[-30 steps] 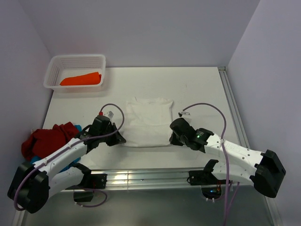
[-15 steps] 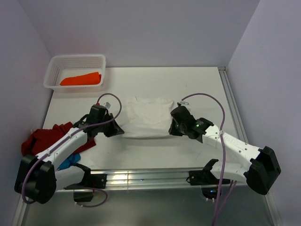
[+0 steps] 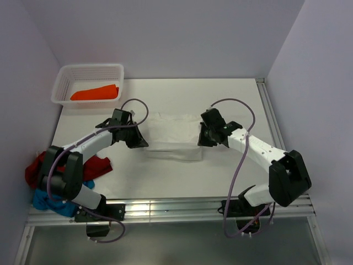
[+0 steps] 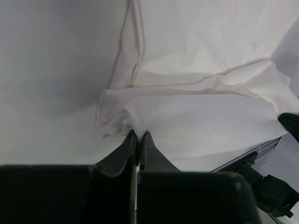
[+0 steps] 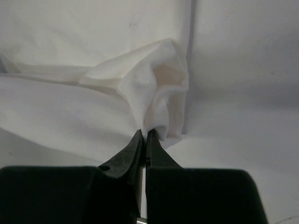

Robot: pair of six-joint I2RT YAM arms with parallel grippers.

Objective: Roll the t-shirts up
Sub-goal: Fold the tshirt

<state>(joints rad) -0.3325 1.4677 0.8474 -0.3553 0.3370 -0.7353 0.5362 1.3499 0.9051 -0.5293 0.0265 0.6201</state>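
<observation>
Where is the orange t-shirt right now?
In the top view, the orange t-shirt lies inside the white basket at the far left corner of the table.

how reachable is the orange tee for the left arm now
Probably not yet: the left gripper is shut on the white tee, though nothing covers the orange tee in its open basket.

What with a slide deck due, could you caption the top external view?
Left gripper and right gripper pinch the white t-shirt's folded edge; an orange t-shirt lies in the basket.
</observation>
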